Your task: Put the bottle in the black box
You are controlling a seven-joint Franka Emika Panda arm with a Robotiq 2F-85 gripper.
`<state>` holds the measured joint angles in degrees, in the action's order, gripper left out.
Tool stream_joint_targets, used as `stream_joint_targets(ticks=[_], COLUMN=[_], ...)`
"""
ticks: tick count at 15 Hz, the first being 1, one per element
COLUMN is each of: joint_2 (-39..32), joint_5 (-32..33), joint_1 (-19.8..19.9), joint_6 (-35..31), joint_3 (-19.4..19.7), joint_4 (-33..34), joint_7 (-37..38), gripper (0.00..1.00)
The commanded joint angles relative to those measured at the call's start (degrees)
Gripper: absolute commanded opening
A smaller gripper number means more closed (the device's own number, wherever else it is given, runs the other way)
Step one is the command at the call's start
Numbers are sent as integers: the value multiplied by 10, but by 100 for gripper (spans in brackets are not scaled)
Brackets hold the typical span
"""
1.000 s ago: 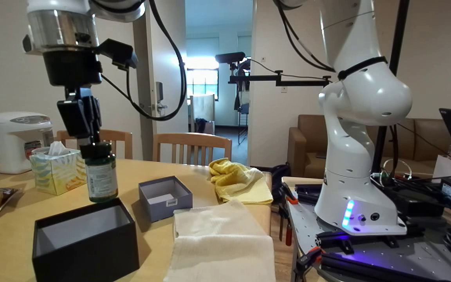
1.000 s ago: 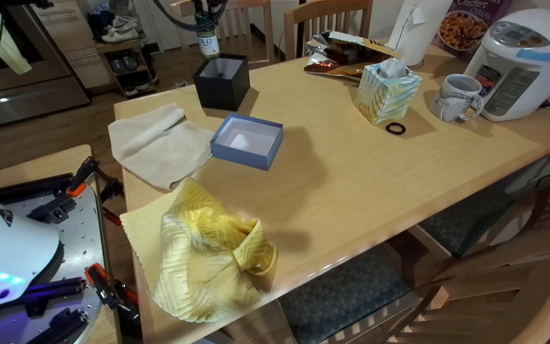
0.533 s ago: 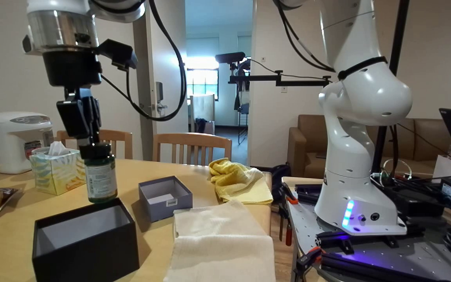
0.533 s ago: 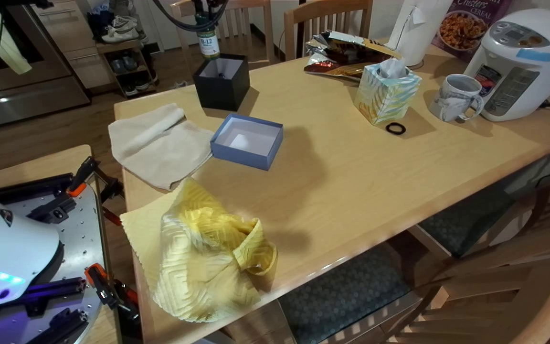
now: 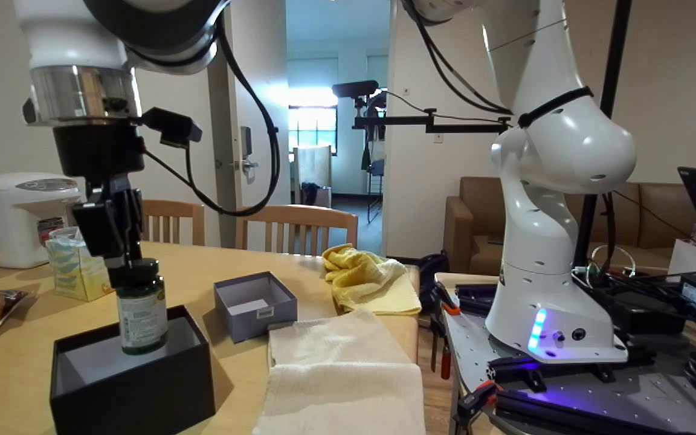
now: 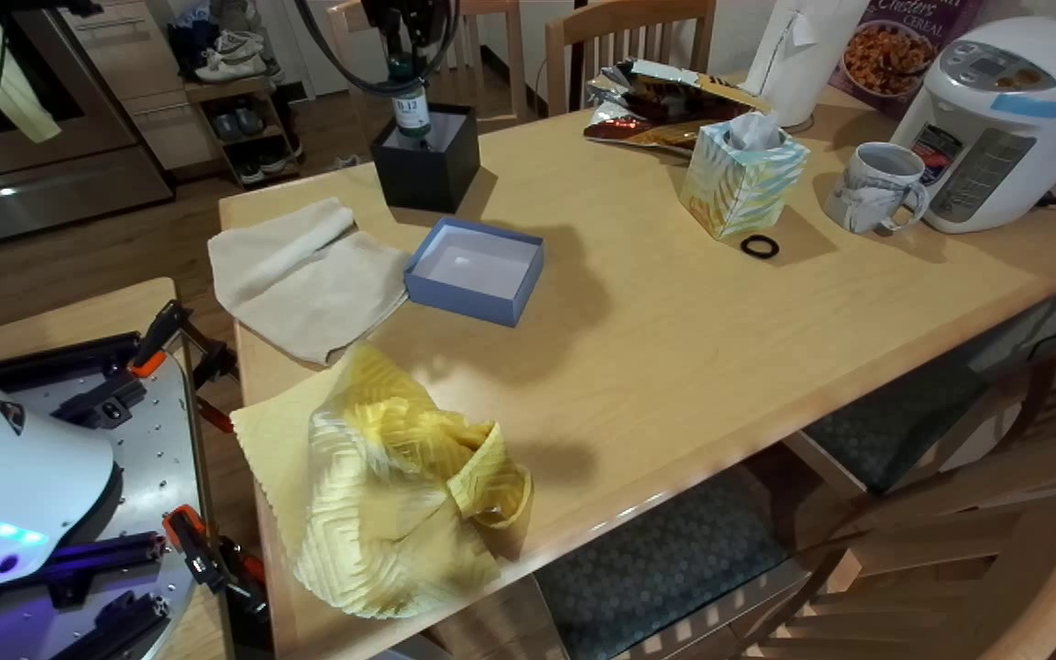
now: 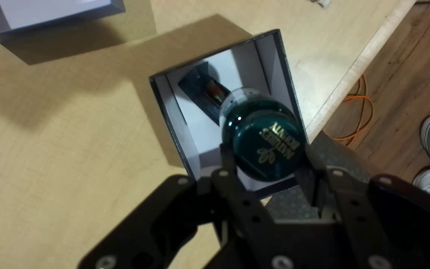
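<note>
The bottle point(image 5: 144, 320) is dark green with a dark cap and pale label. It hangs upright from my gripper point(image 5: 133, 273), which is shut on its cap. It also shows in an exterior view point(image 6: 412, 112). The black box point(image 5: 133, 396) stands open on the table and also shows in an exterior view point(image 6: 425, 180). The bottle's lower end appears to be within the box opening; how deep is hard to tell. In the wrist view the fingers point(image 7: 267, 154) sit on both sides of the cap point(image 7: 269, 145), over the box point(image 7: 177, 123).
A dark packet point(image 7: 203, 89) lies inside the black box. The smaller grey-blue box point(image 5: 255, 323) stands beside it, and a beige cloth point(image 5: 342, 374) lies near. A yellow cloth point(image 6: 409, 495), tissue box point(image 6: 743, 183), mug point(image 6: 876, 188) and foil bag point(image 6: 665, 110) are on the table.
My gripper has moved down with the bottle. The bottle's lower end has gone from above the box's rim to within its opening. The boxes have not moved.
</note>
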<state>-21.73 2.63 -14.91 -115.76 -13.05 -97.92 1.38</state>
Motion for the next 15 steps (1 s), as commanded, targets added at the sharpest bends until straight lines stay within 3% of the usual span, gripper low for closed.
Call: stream_joint_targets(ticks=[1,15], joint_2=[-34,-125], joint_5=[-7,1], joint_1=[-6,-26], joint_6=[-10,-16], joint_3=[1,10], joint_4=[21,60], joint_7=[-16,-11], gripper=[18,18])
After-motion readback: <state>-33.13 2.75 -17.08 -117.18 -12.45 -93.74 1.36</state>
